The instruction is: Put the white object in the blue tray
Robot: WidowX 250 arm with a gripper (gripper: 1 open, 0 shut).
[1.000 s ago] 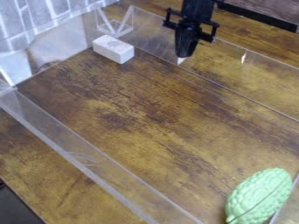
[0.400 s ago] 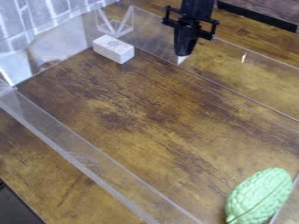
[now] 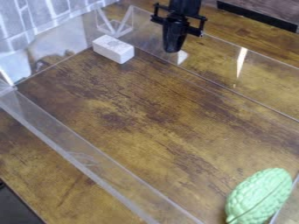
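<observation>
Leaf-shaped green object (image 3: 260, 196) sits in the near right corner of a brown wooden worktop (image 3: 146, 122); farther back, a white block (image 3: 114, 49) lies at far left, while the robot's black hand (image 3: 174, 42), fully closed, hovers right of it, apparently gripping nothing.

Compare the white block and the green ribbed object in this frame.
The white block is plain and boxy; the green ribbed object is rounded and grooved. The white block looks smaller than the green ribbed object. The white block lies near the far-left corner, the green ribbed object at the near right. Both are outside the end effector.
</observation>
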